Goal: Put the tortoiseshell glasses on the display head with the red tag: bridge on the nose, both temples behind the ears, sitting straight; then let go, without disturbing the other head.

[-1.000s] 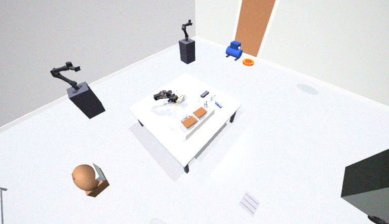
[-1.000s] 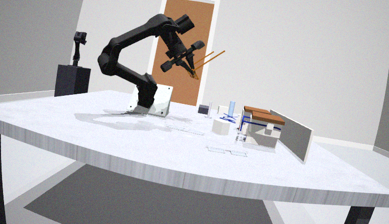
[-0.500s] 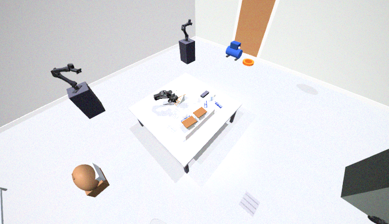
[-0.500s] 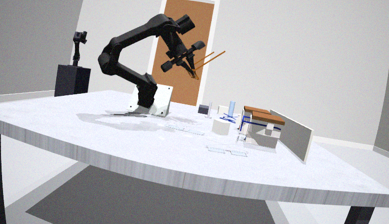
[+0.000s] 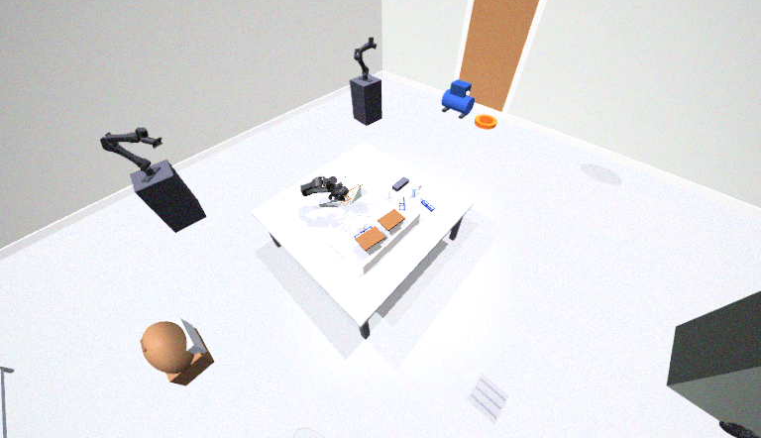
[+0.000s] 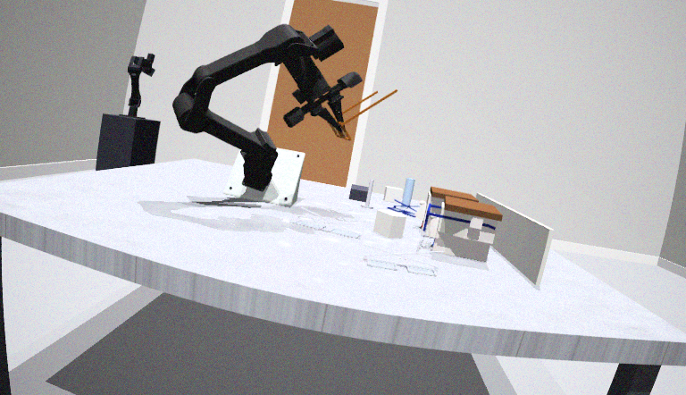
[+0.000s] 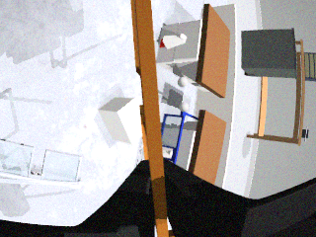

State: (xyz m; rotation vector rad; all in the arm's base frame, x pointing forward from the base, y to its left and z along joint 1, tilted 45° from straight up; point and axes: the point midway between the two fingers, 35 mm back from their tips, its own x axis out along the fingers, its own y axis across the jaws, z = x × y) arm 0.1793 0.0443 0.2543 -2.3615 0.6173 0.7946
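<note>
The tortoiseshell glasses, orange-brown (image 6: 371, 106) (image 7: 147, 74), hang in the air, temples pointing up and outward in the exterior view. My gripper (image 6: 339, 123) (image 7: 153, 168) is shut on their front frame, high above the table and short of the heads. The red-tag head (image 5: 390, 219) (image 7: 214, 51) has a flat brown top; its small red tag (image 7: 162, 43) shows beside the nose in the wrist view. The other head (image 5: 370, 238) (image 6: 472, 207) (image 7: 209, 148) wears blue glasses (image 6: 430, 214) (image 7: 182, 130). The grip on the front is too small to see exactly.
A low wall (image 6: 523, 241) stands behind both heads. A cream block (image 6: 389, 223) (image 7: 116, 120) stands in front of them. Clear glasses (image 6: 424, 270) (image 7: 61, 165) lie on the table. A light blue cylinder (image 6: 408, 192) and a dark box (image 5: 399, 183) (image 6: 358, 192) stand farther back.
</note>
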